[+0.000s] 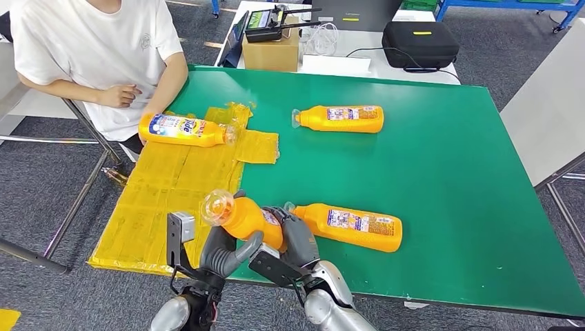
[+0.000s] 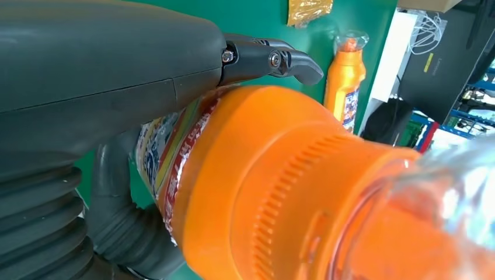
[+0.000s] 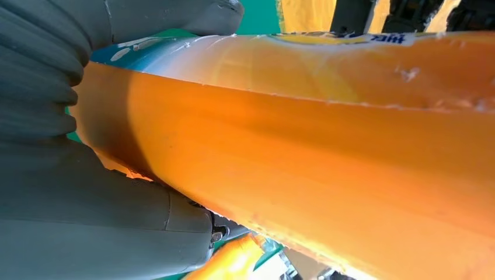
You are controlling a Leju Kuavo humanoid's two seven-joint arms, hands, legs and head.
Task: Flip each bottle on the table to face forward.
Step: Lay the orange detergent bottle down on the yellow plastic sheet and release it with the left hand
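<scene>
**A:** What does the head view show of the hands?

**B:** Both hands meet at the near edge of the green table (image 1: 441, 172). The left hand (image 1: 224, 252) is open and the right hand (image 1: 298, 241) is wrapped around one orange bottle (image 1: 252, 219), lifted and tilted, its clear cap pointing left and toward the camera. Exactly where each finger presses is hidden behind the bottle.

**A:** And the other bottles?

**B:** One lies on its side just right of the hands (image 1: 355, 226), label up. Another lies at the far middle of the table (image 1: 341, 118). A third lies far left on yellow sheeting (image 1: 183, 129), beside a seated person's arm (image 1: 138, 89).

**A:** The left wrist view?

**B:** The left hand (image 2: 117, 105) is open around the held bottle (image 2: 262, 186) near its neck, a finger over the top and a dark fingertip (image 2: 297, 63) curling past it. The clear cap is blurred and cut off at the edge. Beyond it lies another bottle (image 2: 345, 76) on the table.

**A:** The right wrist view?

**B:** The right hand (image 3: 87, 204) clasps the orange body (image 3: 321, 175) closely. Most fingers are hidden; the label is cut off and hard to read.
</scene>
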